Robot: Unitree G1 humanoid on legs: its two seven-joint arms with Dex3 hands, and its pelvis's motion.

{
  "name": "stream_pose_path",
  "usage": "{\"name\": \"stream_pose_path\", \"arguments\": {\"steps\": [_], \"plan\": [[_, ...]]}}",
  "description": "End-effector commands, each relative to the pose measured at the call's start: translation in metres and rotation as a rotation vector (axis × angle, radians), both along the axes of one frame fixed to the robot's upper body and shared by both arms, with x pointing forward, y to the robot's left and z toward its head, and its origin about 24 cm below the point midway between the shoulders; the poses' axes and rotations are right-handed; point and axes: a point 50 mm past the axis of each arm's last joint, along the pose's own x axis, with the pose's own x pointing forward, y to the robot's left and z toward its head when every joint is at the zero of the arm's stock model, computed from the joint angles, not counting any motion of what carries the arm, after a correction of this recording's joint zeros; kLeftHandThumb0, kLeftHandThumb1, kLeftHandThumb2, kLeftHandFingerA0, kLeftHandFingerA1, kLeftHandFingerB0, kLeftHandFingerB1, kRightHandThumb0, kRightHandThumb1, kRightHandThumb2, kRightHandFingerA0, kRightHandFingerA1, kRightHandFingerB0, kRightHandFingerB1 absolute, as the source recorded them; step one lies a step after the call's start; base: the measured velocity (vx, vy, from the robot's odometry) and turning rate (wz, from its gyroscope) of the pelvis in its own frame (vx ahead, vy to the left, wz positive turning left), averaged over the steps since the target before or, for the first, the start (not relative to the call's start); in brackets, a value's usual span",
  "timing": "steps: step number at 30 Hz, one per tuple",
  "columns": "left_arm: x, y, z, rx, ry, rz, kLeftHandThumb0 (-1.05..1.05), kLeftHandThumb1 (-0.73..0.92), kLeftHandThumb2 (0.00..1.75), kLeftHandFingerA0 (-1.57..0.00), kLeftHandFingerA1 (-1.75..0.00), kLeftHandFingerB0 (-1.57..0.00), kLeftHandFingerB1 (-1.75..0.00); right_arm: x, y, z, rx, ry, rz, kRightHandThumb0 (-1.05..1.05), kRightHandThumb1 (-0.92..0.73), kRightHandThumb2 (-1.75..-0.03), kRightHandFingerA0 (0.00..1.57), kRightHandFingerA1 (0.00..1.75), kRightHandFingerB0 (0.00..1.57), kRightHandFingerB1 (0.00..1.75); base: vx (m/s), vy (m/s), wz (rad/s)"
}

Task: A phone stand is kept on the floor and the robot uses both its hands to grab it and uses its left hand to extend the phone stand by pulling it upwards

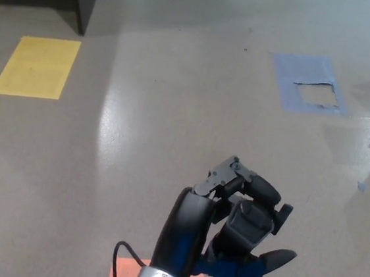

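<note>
Black left robot hand (232, 190) over half-hidden phone stand (248, 228)

The left hand (222, 195) grips the top of the phone stand (248, 228) above the floor (173, 124), fingers (259, 186) curled over it.

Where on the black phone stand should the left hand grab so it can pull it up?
Grip the black phone stand's clamp head at the top, coming from the left as the left hand does. The head stands above the blue joint, probably leaving room to lift straight up.
</note>
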Motion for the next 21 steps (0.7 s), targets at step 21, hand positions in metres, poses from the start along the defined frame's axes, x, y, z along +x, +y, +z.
{"name": "stream_pose_path", "arguments": {"steps": [21], "plan": [[-0.013, -0.065, 0.162, -0.45, -0.342, -0.112, -0.06, 0.63, 0.68, -1.03, -1.75, -0.73, -1.75, -0.021, -0.004, -0.013, 0.115, 0.008, -0.05, -0.83, -0.6, -0.59, 1.46, 1.21, 1.45, 1.15, 0.0, 0.0, 0.0]]}}
